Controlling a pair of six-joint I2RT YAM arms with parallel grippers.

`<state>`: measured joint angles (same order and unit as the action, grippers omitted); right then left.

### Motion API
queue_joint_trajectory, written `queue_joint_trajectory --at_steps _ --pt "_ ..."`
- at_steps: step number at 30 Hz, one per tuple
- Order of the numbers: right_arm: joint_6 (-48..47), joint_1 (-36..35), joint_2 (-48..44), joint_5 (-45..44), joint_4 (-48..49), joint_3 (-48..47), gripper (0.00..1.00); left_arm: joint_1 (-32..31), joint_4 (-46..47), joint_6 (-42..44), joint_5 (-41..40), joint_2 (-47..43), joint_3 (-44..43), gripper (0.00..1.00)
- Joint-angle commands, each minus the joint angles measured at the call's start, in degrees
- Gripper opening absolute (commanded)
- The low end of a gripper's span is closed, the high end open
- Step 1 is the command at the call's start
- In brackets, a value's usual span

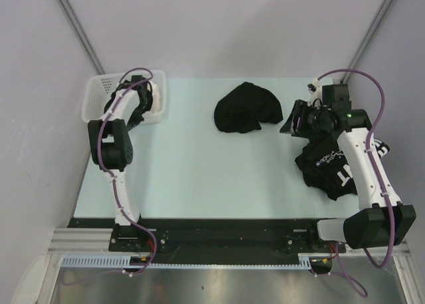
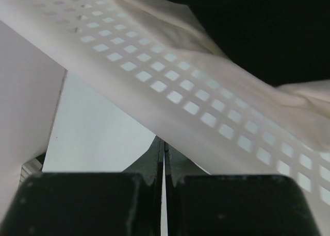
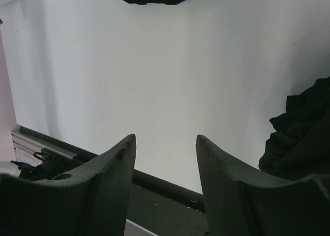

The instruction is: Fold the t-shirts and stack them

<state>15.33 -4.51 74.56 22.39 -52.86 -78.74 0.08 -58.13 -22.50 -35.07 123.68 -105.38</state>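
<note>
Status: nothing is folded or stacked, so all folding remains. The lettered t-shirt lies crumpled at the right, under the right arm, with no clear axis. The right gripper stands open and empty. Mid-table, the second t-shirt is heaped, long axis left-right. The left gripper is closed inside the basket.

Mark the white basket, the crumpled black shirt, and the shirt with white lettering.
white basket [image 1: 99,89]: top external view, slotted left wall.
crumpled black shirt [image 1: 247,109]: top external view, middle of the heap.
shirt with white lettering [image 1: 325,166]: top external view, fabric beside the lettering.
</note>
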Motion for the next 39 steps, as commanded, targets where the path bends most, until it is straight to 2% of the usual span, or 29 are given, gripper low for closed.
queue_joint_trajectory --at_steps 1,6,10,20,28,39 --pt "-1.18 0.38 0.14 0.28 -0.14 -0.36 0.56 3.08 -0.58 -1.84 -2.02 1.56 -2.98 0.00" --pt "-1.01 0.56 1.11 0.63 0.04 -0.63 0.55 5.19 -2.95 -3.95 -2.28 1.74 -2.99 0.00" --pt "-0.39 0.56 1.90 1.51 1.00 -0.63 0.55 6.25 -1.47 -2.99 -2.11 2.27 -3.33 0.00" --pt "-0.92 0.47 2.95 1.60 0.30 -0.98 0.55 7.13 -3.48 -2.90 -0.44 9.03 -15.45 0.00" --pt "-0.92 0.47 4.27 1.78 0.04 -1.15 0.56 7.13 0.02 -1.67 3.60 10.88 -17.05 0.00" --pt "-0.57 -0.23 4.36 0.81 0.04 -1.24 0.56 6.96 0.12 -1.32 7.02 13.26 -24.34 0.00"
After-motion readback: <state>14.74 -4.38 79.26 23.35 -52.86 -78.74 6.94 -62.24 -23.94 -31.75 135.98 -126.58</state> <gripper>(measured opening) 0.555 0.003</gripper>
